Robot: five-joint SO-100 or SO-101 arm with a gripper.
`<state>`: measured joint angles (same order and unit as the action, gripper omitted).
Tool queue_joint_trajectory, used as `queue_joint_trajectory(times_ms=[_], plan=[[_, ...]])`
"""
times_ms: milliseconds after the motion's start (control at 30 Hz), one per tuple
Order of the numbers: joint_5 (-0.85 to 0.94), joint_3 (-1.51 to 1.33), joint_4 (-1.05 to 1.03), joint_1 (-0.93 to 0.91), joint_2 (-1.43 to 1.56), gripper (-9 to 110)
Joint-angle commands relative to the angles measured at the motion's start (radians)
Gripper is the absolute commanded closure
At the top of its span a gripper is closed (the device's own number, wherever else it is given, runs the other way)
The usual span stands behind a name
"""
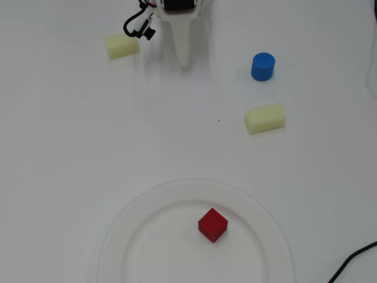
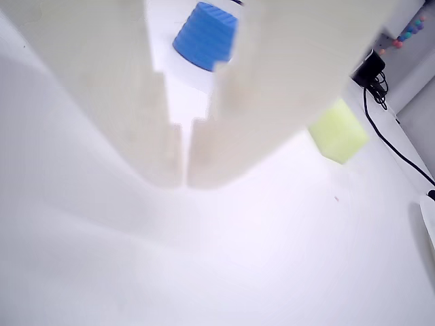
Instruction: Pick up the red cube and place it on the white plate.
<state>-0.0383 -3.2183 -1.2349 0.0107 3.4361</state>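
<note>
The red cube sits on the white plate, a little right of the plate's middle, at the bottom of the overhead view. My gripper is at the top of that view, far from the cube, pointing down at the bare table. In the wrist view its two white fingers meet at the tips with nothing between them. The cube does not show in the wrist view, but the plate's rim does, at the right edge.
A blue cylinder stands at the upper right, also in the wrist view. One pale yellow block lies below it, seen too in the wrist view; another lies left of the gripper. A black cable enters at the bottom right.
</note>
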Motion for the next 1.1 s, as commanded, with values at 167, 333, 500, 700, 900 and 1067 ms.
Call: queue_joint_trajectory(times_ms=[167, 333, 500, 700, 900, 1067], plan=[[0.0, -0.011, -0.005, 0.002, 0.009, 99], [0.002, -0.011, -0.005, 0.002, 0.009, 94], [0.002, -0.011, -0.005, 0.002, 0.009, 94], [0.002, -0.011, -0.005, 0.002, 0.009, 94], [0.002, -0.011, -0.005, 0.002, 0.009, 94], [0.002, -0.011, -0.005, 0.002, 0.009, 94]])
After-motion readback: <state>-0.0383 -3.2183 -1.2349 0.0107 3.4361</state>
